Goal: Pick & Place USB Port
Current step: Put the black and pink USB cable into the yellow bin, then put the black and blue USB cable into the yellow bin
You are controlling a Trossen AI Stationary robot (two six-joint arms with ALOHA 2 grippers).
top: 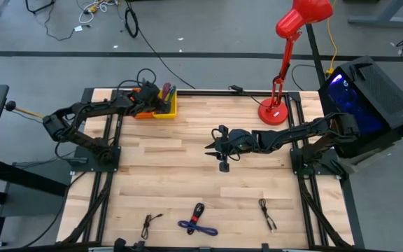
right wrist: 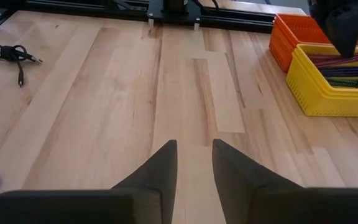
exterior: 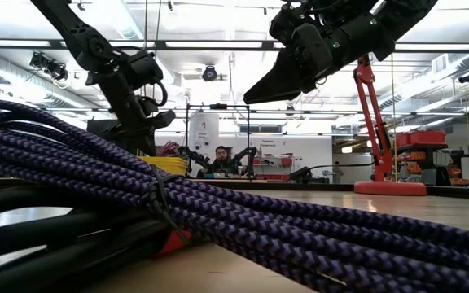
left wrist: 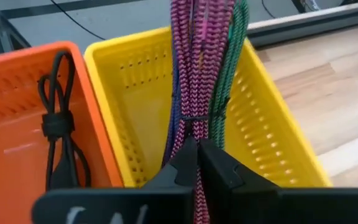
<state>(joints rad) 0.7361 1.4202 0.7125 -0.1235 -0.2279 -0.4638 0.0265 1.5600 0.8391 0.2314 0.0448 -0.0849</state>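
Observation:
A yellow basket stands by the table's far edge, beside an orange basket that holds a coiled black cable. My left gripper is over the yellow basket, shut on a pink braided cable bundle. A green braided cable lies against the bundle. My right gripper hovers open over the bare table middle, touching nothing. A purple braided cable lies at the near edge between two small black cables. My left gripper pinches the pink braided cable bundle between its two fingers, just short of the black tie around the strands. The fingers lie along the bundle. Beyond them the bundle runs into the yellow basket; which end rests there is hidden.
A red desk lamp stands on the far right of the table. A dark computer case sits off the right edge. Open wood lies between the baskets and the near-edge cables. A person sits far behind the table.

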